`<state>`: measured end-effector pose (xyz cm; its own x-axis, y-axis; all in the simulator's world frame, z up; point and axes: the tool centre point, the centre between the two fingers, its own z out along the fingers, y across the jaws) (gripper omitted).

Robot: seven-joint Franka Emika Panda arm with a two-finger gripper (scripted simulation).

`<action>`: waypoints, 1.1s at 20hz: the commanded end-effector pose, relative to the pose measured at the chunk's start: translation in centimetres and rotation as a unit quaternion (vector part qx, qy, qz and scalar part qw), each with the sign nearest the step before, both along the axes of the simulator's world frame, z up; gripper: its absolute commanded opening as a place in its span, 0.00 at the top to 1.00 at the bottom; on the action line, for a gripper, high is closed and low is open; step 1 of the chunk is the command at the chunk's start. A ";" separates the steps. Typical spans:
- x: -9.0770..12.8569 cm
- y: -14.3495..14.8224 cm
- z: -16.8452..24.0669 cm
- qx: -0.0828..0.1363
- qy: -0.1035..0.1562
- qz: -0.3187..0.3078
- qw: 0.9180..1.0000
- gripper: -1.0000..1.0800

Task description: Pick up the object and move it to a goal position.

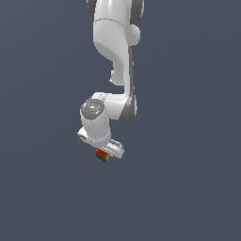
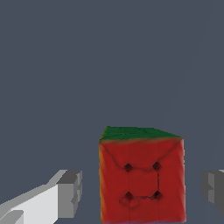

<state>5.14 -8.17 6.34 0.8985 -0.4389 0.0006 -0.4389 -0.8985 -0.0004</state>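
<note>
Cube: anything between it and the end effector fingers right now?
Nothing visible. In the wrist view the cube sits between the two fingers, with clear gaps on both sides and no contact. The exterior view shows the end effector directly over the cube on bare ground. No goal marker is visible, so that path can't be judged.

Cube (image 1: 103, 156) beneath white fingers (image 1: 115, 150)

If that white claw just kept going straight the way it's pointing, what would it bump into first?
Most likely the cube. In the wrist view it sits between the open fingers, with gaps on both sides, so the gripper would probably straddle it rather than strike it, then reach the grey ground. Depth is hard to judge.
</note>
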 end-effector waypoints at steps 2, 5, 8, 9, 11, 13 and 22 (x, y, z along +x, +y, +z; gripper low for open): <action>-0.1 0.0 -1.9 0.000 0.000 -0.001 1.000 0.04; -0.1 0.0 -2.8 0.000 0.000 -0.002 1.000 0.04; 0.0 -0.1 -3.0 0.000 0.000 -0.002 1.000 0.04; 0.1 -0.1 -3.0 0.000 0.000 -0.002 1.000 0.04; 0.1 -0.1 -3.0 0.000 0.000 -0.002 1.000 1.00; 0.1 -0.1 -3.0 0.000 0.000 -0.002 1.000 1.00; 0.0 0.1 -2.9 0.000 0.001 -0.001 1.000 1.00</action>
